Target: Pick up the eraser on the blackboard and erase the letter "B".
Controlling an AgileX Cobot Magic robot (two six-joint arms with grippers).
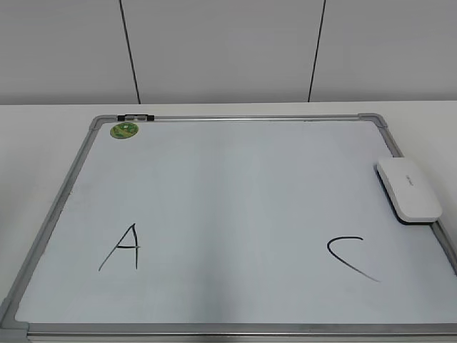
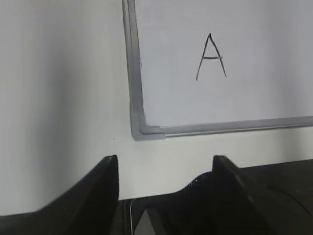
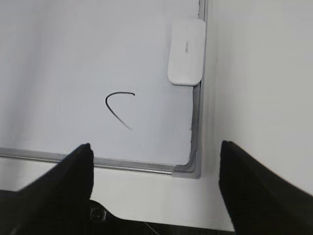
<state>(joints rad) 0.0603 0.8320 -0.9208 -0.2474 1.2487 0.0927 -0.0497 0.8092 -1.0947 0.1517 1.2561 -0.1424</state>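
Note:
The white blackboard (image 1: 235, 179) with a grey frame lies flat on the table. A black "A" (image 1: 123, 247) is at its near left and a "C" (image 1: 351, 257) at its near right. No letter "B" shows between them. The white eraser (image 1: 408, 189) lies on the board's right edge; it also shows in the right wrist view (image 3: 186, 51). My left gripper (image 2: 165, 164) is open and empty over the table, near the board's corner (image 2: 144, 129). My right gripper (image 3: 155, 149) is open and empty, before the board's near right corner (image 3: 188, 166). Neither gripper shows in the exterior view.
A round green magnet (image 1: 123, 130) sits at the board's far left corner, next to a small black and white clip (image 1: 134, 116) on the frame. White table (image 1: 43, 143) surrounds the board. A white panelled wall (image 1: 228, 50) stands behind.

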